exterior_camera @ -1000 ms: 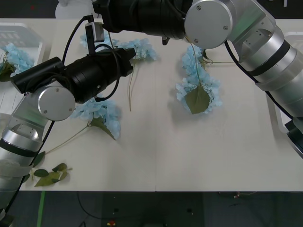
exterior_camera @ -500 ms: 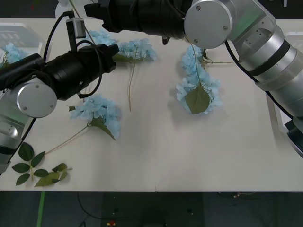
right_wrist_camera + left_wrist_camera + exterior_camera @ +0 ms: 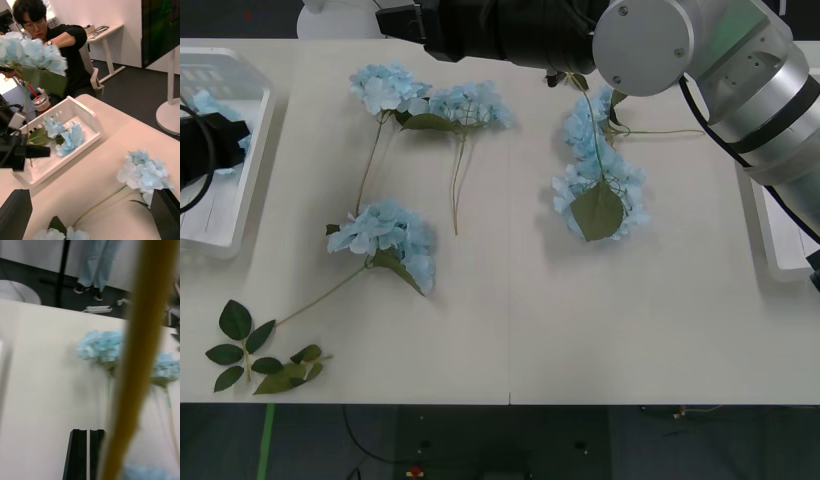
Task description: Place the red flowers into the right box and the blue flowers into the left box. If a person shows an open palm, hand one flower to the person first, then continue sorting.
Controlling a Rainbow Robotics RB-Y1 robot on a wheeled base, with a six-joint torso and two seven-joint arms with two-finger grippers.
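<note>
At the far left, the left box already holds blue flowers. The left pincer hangs above it, pressed together on the thin stalk of another blue flower, whose bloom stands high above the grip. That top-heavy hold is the main risk. If the stalk is let go from this height, or while the bloom leans past the rim, the flower could tip out onto the worktop. The broad leaf might also catch on the box wall.

Three more blue flowers lie loose left of the middle, and a further heap lies right of it. The right pincer is spread wide and holds nothing, high above the far side of the worktop. It looks towards the left pincer, so the two arms could collide if both move over that corner at once. The right box sits at the far right edge.

Half a second ago the left arm stretched across the worktop over the far blooms. It has since swung away to the left edge, uncovering the far-left bloom and the leaf sprig. The right arm has shifted slightly rightward, and the loose flowers lie as before.
</note>
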